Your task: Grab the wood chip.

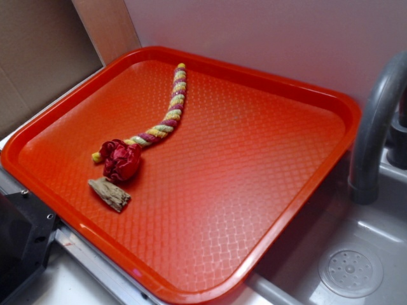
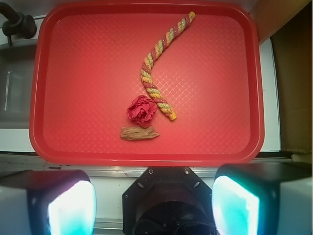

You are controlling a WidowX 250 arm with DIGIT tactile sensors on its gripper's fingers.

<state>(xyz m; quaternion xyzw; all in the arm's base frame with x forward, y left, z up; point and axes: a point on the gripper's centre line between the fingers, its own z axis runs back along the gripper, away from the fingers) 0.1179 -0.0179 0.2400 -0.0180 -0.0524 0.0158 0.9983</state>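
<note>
On the tray (image 2: pixel 58 88), the chip (image 2: pixel 139 133) is lying untouched; the tool (image 2: pixel 153 205) is hanging wide, far above.

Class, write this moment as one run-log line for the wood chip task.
phase: pre-grasp | end effector: open, off tray | wood chip: on tray, untouched | beside: red cloth wad

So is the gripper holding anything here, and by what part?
Nothing is held. The gripper is open and empty, short of the tray; the wood chip lies untouched beside the red cloth wad.
</note>
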